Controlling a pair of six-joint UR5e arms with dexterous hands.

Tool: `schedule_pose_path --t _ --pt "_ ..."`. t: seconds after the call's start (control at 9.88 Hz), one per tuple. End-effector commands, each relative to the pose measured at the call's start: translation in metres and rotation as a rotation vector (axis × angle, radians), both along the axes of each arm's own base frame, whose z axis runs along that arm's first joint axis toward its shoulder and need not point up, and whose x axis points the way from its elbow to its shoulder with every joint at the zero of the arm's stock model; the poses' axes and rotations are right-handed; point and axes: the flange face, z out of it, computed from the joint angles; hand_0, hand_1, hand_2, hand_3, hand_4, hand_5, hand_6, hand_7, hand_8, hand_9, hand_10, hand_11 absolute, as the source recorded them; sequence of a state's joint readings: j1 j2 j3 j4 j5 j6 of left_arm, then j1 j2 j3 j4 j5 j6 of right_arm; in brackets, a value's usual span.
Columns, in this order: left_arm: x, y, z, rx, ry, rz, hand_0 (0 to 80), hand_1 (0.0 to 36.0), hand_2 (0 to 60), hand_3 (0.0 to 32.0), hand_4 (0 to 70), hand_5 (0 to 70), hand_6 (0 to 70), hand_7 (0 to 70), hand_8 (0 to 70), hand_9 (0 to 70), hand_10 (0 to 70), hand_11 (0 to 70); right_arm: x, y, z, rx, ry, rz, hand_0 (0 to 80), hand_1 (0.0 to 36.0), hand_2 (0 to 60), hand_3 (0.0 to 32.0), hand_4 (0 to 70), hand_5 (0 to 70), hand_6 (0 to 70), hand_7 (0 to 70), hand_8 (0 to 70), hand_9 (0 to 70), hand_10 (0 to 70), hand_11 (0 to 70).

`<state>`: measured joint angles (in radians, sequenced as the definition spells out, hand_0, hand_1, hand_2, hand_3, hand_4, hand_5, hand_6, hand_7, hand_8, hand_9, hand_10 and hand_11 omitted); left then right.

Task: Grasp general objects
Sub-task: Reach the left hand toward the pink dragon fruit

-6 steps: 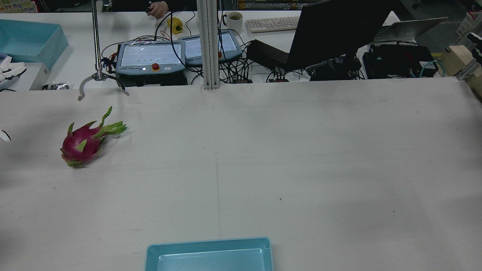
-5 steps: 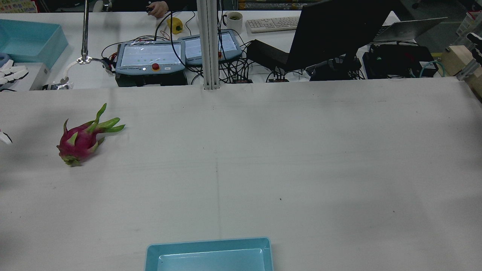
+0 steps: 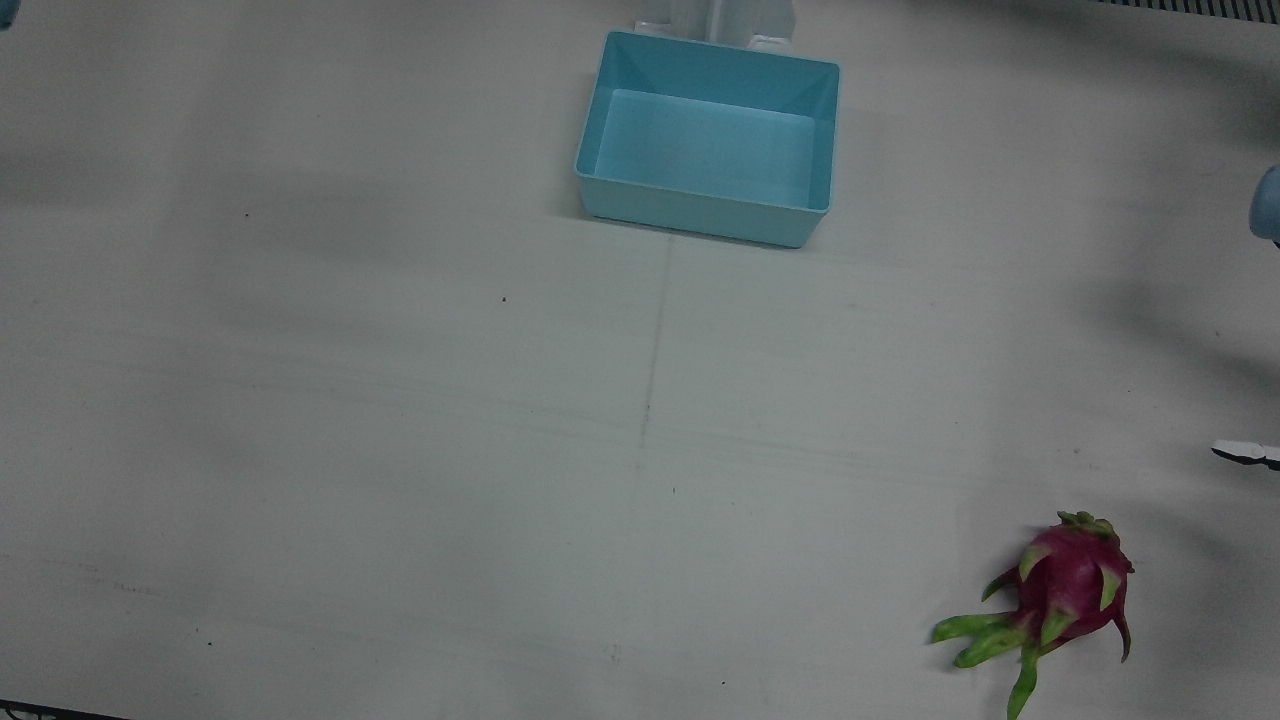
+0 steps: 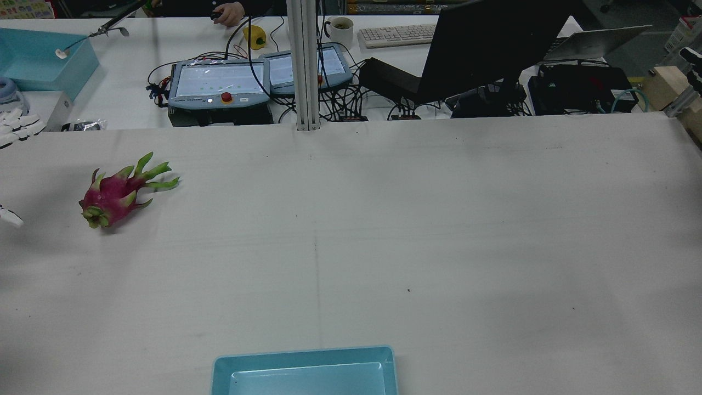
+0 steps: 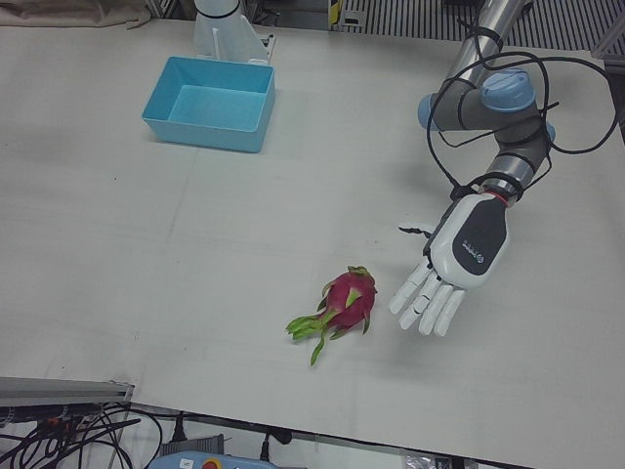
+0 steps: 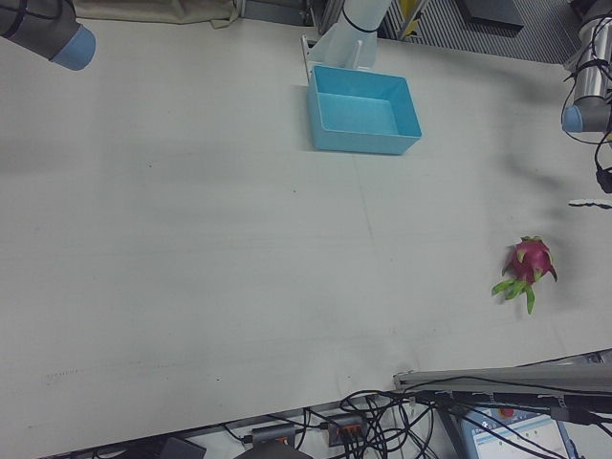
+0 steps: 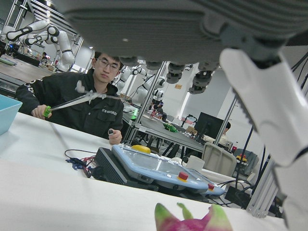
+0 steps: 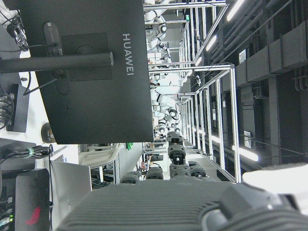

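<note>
A pink dragon fruit (image 4: pixel 112 192) with green scales lies on its side on the white table, near the left edge in the rear view. It also shows in the front view (image 3: pixel 1065 590), the left-front view (image 5: pixel 347 303), the right-front view (image 6: pixel 528 263) and the left hand view (image 7: pixel 192 222). My left hand (image 5: pixel 457 262) hovers beside it, open, fingers spread and pointing nearly level over the table, a small gap away. Only its fingertips (image 4: pixel 11 218) show at the rear view's left edge. My right hand (image 8: pixel 168 207) shows only in its own view, raised, holding nothing.
A blue bin (image 3: pixel 600 190) stands empty at the robot-side table edge, also in the rear view (image 4: pixel 307 356). Past the far edge are teach pendants (image 4: pixel 219 82), a monitor (image 4: pixel 493 44) and a person with a reacher tool (image 7: pixel 77 98).
The dragon fruit has rolled slightly left and turned. The person's reacher tool has pulled back from the table edge. My left fingertip at the frame edge has moved a little nearer.
</note>
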<state>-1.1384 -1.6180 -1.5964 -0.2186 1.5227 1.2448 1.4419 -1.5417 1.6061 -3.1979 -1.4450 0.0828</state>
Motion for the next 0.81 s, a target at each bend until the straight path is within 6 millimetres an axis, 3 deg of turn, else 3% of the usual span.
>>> schedule_pose_path --t 0.0,0.2,0.51,0.61,0.71 --pt "0.042 0.010 -0.003 -0.065 -0.159 0.049 51.7 20.6 13.3 0.0 15.8 0.9 0.0 14.1 0.0 1.4 0.0 0.0 0.000 0.000 0.000 0.000 0.000 0.000 0.0 0.0 0.0 0.0 0.0 0.0 0.0 0.0 0.0 0.0 0.0 0.0" --pt "0.069 -0.008 -0.031 -0.060 -0.218 0.060 50.2 17.9 10.1 0.0 16.0 0.3 0.0 14.6 0.0 1.5 0.0 0.0 0.000 0.000 0.001 -0.002 0.000 0.000 0.0 0.0 0.0 0.0 0.0 0.0 0.0 0.0 0.0 0.0 0.0 0.0" --pt "0.073 -0.012 -0.034 -0.073 -0.218 0.064 48.8 15.8 8.8 0.0 20.9 5.9 0.5 15.1 0.0 1.6 0.0 0.0 0.000 0.000 0.001 0.000 0.000 0.000 0.0 0.0 0.0 0.0 0.0 0.0 0.0 0.0 0.0 0.0 0.0 0.0" --pt "0.094 -0.018 -0.037 -0.091 -0.230 0.092 47.0 11.8 5.4 0.0 25.0 13.6 2.3 17.2 0.0 2.0 0.0 0.0 0.000 0.000 0.000 0.001 0.000 0.000 0.0 0.0 0.0 0.0 0.0 0.0 0.0 0.0 0.0 0.0 0.0 0.0" --pt "0.130 -0.022 -0.046 -0.105 -0.249 0.137 46.6 10.7 3.6 0.0 25.6 15.5 2.1 17.1 0.0 2.0 0.0 0.0 0.000 0.000 0.001 -0.002 0.000 0.000 0.0 0.0 0.0 0.0 0.0 0.0 0.0 0.0 0.0 0.0 0.0 0.0"
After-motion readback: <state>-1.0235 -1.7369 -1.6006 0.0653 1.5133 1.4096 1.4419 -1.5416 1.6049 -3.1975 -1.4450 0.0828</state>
